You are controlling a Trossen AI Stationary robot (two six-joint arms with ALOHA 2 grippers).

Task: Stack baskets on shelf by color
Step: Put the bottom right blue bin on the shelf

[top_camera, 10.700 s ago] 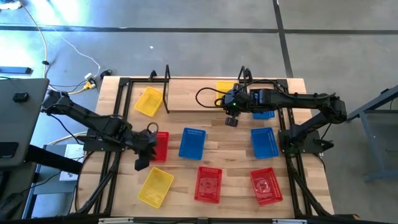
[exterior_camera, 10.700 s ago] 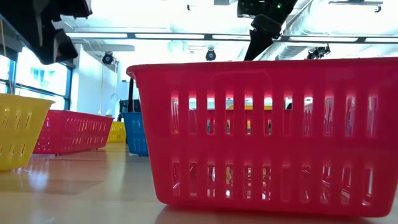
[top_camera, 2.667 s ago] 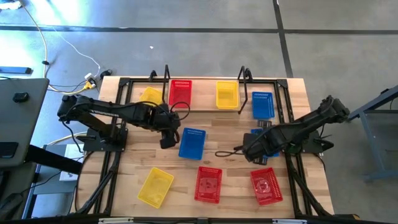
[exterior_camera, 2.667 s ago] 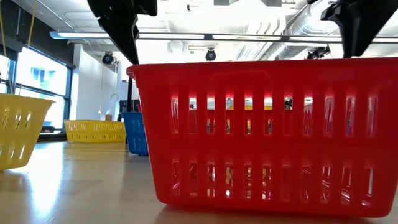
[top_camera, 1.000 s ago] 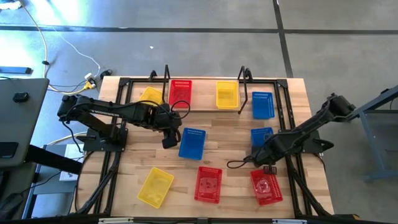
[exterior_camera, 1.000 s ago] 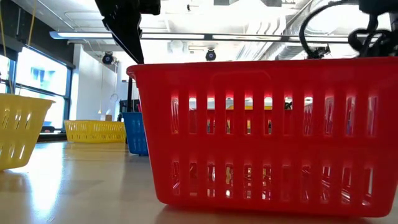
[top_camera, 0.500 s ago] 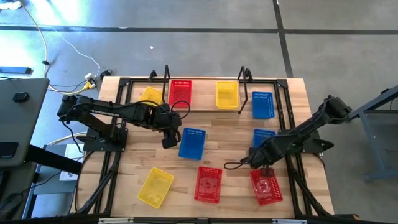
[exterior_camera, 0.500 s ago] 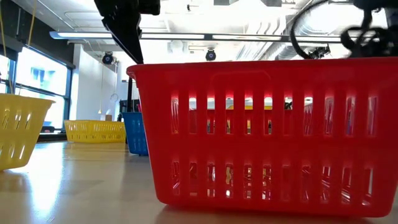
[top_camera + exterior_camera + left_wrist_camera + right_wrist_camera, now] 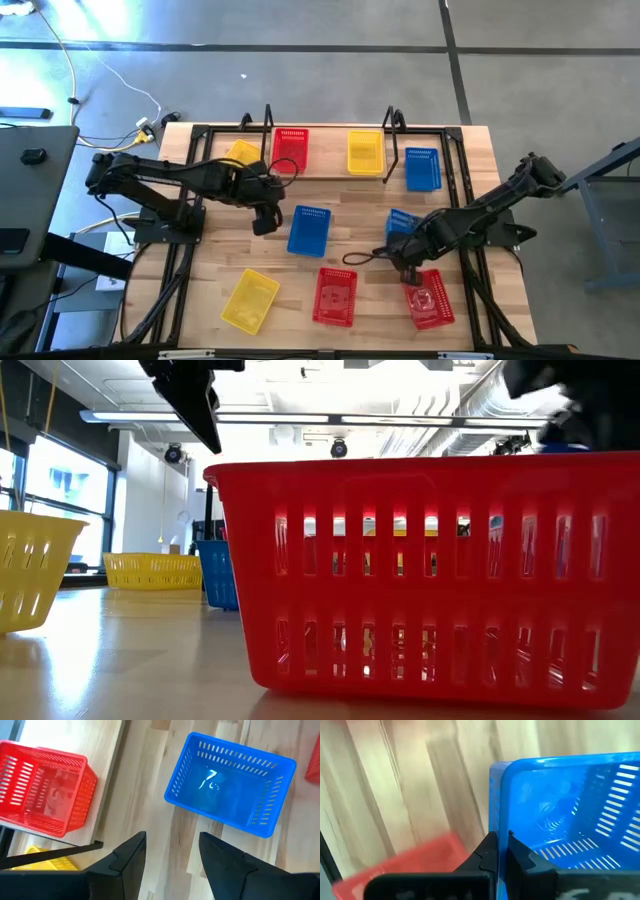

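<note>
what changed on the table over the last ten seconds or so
The left arm carried a red basket onto the shelf, let go, and its open left end effector now hovers beside the loose blue basket. The right end effector left the shelf, gripped a blue basket's rim and lifted it up and to the left. The other baskets stayed put.
</note>
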